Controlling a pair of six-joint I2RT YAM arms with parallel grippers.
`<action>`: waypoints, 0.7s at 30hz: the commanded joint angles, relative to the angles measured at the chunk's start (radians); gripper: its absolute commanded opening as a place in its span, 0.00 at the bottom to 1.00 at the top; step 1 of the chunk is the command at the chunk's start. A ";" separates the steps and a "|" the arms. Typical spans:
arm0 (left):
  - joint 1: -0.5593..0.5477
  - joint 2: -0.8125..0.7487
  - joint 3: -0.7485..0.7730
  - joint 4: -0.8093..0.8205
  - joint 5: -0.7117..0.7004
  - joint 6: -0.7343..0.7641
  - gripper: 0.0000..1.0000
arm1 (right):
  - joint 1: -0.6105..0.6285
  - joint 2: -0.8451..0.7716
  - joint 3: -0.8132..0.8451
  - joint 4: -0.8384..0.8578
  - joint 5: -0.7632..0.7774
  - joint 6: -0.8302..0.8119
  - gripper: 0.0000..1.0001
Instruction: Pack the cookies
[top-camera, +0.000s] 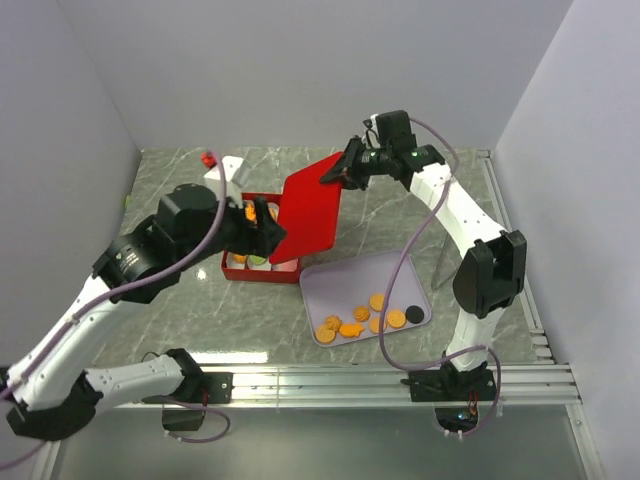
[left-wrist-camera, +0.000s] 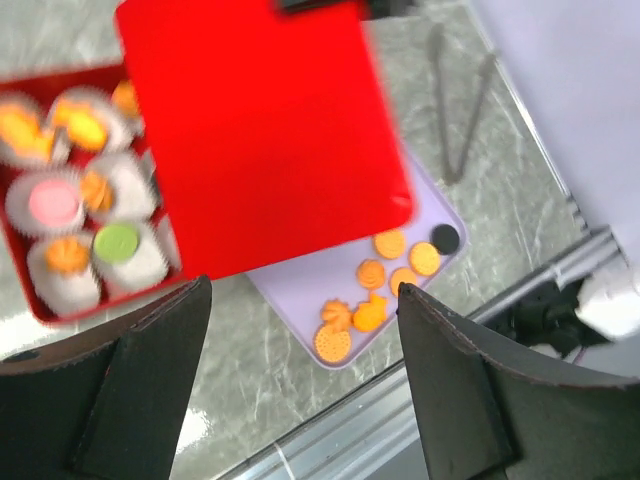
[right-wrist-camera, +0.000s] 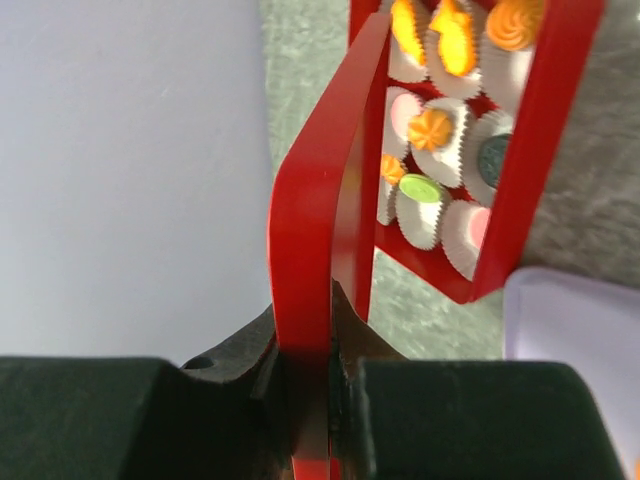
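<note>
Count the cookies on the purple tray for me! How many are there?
8. Seven orange cookies bunch together at the near end of the purple tray, and one black cookie sits just right of them. The red lid may hide a corner of it.

Both arms have white links, black joints and lilac cables.

Lid over box; cookies on tray

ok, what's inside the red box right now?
White paper cups holding orange, pink and green cookies. The red lid in the right gripper covers part of the box; contents there unseen.
</note>
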 joint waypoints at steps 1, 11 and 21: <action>0.198 -0.058 -0.131 0.094 0.250 -0.081 0.81 | 0.016 -0.068 -0.088 0.328 -0.104 0.106 0.00; 0.593 -0.100 -0.347 0.249 0.462 -0.208 0.77 | 0.080 -0.046 -0.387 0.949 -0.160 0.377 0.00; 0.694 -0.086 -0.499 0.364 0.412 -0.255 0.76 | 0.118 0.138 -0.272 1.000 -0.169 0.399 0.00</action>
